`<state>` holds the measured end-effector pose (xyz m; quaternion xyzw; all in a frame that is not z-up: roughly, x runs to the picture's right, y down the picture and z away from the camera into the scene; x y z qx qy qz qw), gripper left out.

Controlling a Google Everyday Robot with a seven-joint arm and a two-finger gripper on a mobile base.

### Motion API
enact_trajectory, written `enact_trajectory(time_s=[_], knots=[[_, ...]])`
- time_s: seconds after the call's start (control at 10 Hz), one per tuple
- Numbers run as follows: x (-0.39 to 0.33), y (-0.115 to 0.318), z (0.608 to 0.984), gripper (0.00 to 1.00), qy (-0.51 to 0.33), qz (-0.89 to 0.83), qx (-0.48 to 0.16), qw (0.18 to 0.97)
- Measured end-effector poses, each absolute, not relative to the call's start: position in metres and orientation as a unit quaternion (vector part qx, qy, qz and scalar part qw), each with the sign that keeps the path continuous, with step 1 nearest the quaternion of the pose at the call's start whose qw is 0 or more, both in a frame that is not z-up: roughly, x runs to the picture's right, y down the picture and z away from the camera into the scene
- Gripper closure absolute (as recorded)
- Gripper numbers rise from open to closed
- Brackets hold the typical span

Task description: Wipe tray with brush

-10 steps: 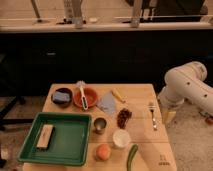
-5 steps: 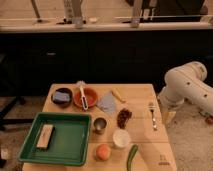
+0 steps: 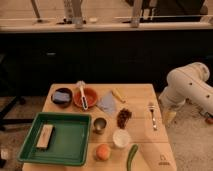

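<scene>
The single camera looks down from above the near edge of the table (image 3: pixel 141 98), facing forward toward the dark cabinets (image 3: pixel 100 55) behind. It stands far enough back to frame nearly the whole tabletop, with the end effector (image 3: pixel 170 116) just off its right side.

The arm (image 3: pixel 189 86) is cut off by the right picture edge, so its base is out of view. The gripper (image 3: pixel 170 116) hangs just beside the right edge of the table (image 3: pixel 142 94), jaws apart with nothing between them; finger detail is too blurred to resolve. The table's near edge and the lower end of the green vegetable (image 3: pixel 132 156) are cut off by the bottom edge. The pale block (image 3: pixel 45 136) in the tray (image 3: pixel 75 118) cannot be identified. The dark red heap (image 3: pixel 123 117) is too blurred to identify. Contents of the metal cup (image 3: pixel 99 125) cannot be seen. The printed mark (image 3: pixel 161 161) is unreadable. Bristles of the brush (image 3: pixel 83 95) are indistinguishable.
</scene>
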<state>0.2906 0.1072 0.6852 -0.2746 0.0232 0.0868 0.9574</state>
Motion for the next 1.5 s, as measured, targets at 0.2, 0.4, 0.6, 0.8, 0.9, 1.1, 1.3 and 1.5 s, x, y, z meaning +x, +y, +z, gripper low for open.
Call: enact_trajectory(time_s=[0.2,0.4,0.6,0.8,0.9,1.1,1.3,1.5], knots=[[0.285,0.106,0.684,0.2,0.026,0.175,-0.268,0.947],[0.279,0.101,0.677,0.2,0.018,0.197,-0.262,0.945],[0.267,0.1,0.679,0.2,0.016,0.201,-0.262,0.944],[0.239,0.098,0.688,0.2,0.025,0.206,-0.263,0.942],[0.226,0.095,0.694,0.2,0.028,0.211,-0.264,0.941],[0.2,0.086,0.711,0.2,0.035,0.214,-0.264,0.94],[0.182,0.078,0.723,0.2,0.038,0.214,-0.266,0.939],[0.184,0.078,0.723,0.2,0.04,0.215,-0.265,0.939]])
